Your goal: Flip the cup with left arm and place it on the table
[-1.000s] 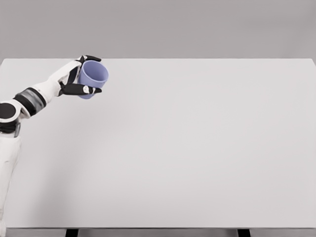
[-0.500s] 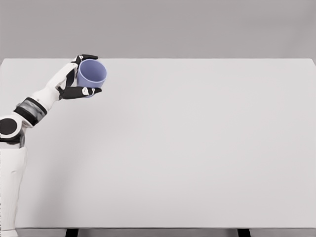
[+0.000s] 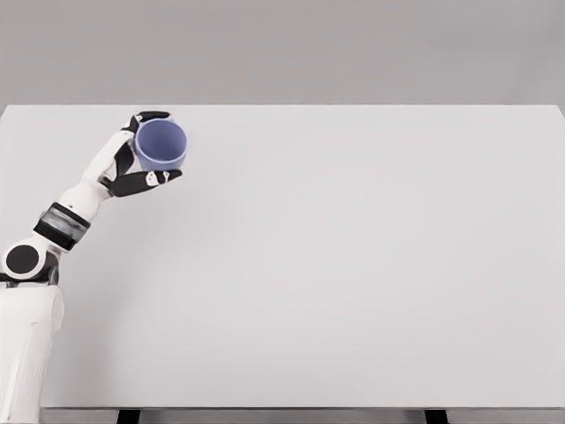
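Gripping blue cup (image 3: 161,145) in left hand (image 3: 132,159) | white table (image 3: 353,265), far-left corner | grey wall behind

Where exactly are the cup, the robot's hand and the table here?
cup (image 3: 161,146), head view, inside of its open mouth.
left hand (image 3: 124,161), head view, white palm beside the cup.
table (image 3: 353,265), head view, bare top.

white left arm (image 3: 84,190), black finger segments
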Robot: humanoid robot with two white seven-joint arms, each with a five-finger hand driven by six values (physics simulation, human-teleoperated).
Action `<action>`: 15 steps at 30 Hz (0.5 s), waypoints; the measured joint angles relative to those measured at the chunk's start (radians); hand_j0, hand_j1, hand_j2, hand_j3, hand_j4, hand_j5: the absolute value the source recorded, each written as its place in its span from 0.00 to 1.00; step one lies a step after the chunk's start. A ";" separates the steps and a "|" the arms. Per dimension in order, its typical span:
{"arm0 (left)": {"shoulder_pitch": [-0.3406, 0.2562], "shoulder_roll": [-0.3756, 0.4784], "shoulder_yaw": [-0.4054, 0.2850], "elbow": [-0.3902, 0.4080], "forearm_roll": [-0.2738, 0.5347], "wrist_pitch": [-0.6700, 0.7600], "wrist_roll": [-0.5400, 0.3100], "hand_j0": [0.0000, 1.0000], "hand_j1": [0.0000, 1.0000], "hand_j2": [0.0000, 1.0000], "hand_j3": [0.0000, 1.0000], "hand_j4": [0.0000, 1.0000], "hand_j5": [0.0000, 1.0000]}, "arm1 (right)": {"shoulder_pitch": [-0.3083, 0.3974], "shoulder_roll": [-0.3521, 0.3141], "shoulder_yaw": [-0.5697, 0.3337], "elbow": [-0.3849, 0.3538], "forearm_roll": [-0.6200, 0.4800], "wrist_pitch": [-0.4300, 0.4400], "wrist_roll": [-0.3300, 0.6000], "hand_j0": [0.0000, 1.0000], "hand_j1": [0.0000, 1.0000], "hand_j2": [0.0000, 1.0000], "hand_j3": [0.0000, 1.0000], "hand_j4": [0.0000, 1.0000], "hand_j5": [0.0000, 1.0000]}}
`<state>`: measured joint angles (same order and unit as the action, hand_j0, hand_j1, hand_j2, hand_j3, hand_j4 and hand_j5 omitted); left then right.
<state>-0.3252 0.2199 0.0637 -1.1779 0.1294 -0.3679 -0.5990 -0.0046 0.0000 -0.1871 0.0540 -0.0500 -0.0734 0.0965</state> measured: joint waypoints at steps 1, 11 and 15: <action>0.002 0.000 0.000 0.007 0.017 -0.003 0.000 0.51 0.51 0.51 0.51 0.51 0.51 | 0.000 0.000 0.000 0.000 0.000 0.000 0.000 1.00 1.00 1.00 1.00 1.00 1.00; 0.041 0.001 0.001 0.028 0.126 -0.023 0.000 0.52 0.52 0.52 0.52 0.52 0.52 | 0.000 0.000 0.000 0.000 0.000 0.000 0.000 1.00 1.00 1.00 1.00 1.00 1.00; 0.041 0.001 0.001 0.043 0.174 -0.016 0.000 0.53 0.53 0.53 0.53 0.53 0.53 | 0.000 0.000 0.000 0.000 0.000 0.000 0.000 1.00 1.00 1.00 1.00 1.00 1.00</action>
<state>-0.2838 0.2211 0.0643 -1.1348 0.3029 -0.3839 -0.5993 -0.0046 0.0000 -0.1871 0.0537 -0.0503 -0.0733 0.0965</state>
